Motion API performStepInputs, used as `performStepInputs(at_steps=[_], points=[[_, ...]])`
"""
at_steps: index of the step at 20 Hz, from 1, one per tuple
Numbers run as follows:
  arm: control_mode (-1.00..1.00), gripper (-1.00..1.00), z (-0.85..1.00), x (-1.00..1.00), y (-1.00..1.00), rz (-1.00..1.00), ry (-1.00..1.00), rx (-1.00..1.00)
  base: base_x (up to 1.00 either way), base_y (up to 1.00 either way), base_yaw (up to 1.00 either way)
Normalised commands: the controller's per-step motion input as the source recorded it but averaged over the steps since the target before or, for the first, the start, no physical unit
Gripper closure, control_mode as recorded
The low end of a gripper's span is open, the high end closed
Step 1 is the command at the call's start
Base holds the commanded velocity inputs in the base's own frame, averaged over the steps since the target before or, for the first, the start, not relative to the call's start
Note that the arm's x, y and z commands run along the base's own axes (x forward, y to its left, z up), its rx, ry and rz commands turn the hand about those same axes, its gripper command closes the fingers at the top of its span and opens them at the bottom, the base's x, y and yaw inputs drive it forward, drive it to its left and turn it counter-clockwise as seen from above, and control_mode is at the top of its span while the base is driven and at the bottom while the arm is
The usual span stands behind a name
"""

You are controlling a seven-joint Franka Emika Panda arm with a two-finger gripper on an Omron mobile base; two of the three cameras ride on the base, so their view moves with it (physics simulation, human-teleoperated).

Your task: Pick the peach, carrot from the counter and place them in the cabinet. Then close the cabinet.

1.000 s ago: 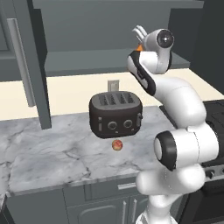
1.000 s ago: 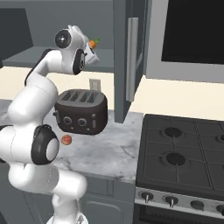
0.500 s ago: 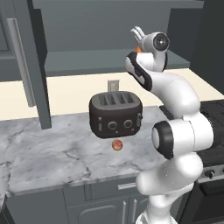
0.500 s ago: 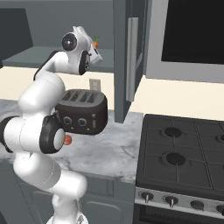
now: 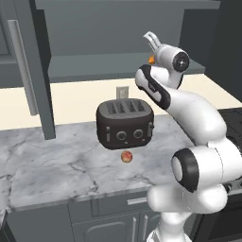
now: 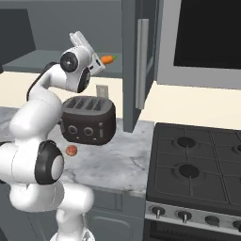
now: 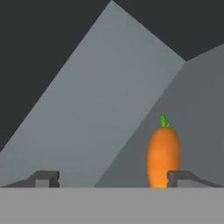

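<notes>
Where wrist hides it, carrot plain.

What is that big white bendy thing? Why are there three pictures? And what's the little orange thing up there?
The white bendy thing is a robot arm in a pretend computer kitchen. Two pictures come from cameras riding behind the arm, one on its left and one on its right, so they show the same scene from two sides. The third comes from a camera on the arm's hand, looking out between the two fingers of its tool.

The little orange thing is a carrot. The tool is raised to the open cabinet, its fingers spread wide, with the carrot beside one finger and not squeezed.

Down on the marble counter sit a black toaster and, in front of it, a small round peach. A stove stands beside the counter.
</notes>
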Motion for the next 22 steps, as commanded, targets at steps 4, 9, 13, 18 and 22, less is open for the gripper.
performStepInputs(at_steps=[4,9,13,18,22], points=[[-1.00,-1.00,0.17,-1.00,-0.01,0.16,-0.18,0.00,0.00,0.00,0.00],[-1.00,-1.00,0.33,-1.00,-0.06,0.05,-0.01,0.08,0.00,0.00,0.00],[-1.00,-1.00,0.42,-1.00,-0.03,-0.04,0.20,0.06,0.00,0.00,0.00],[-1.00,-1.00,-0.01,-1.00,0.28,-0.01,0.51,-0.09,0.00,0.00,0.00],[-1.00,-1.00,-0.20,-0.97,0.66,0.00,0.54,-0.21,0.00,0.00,0.00]])
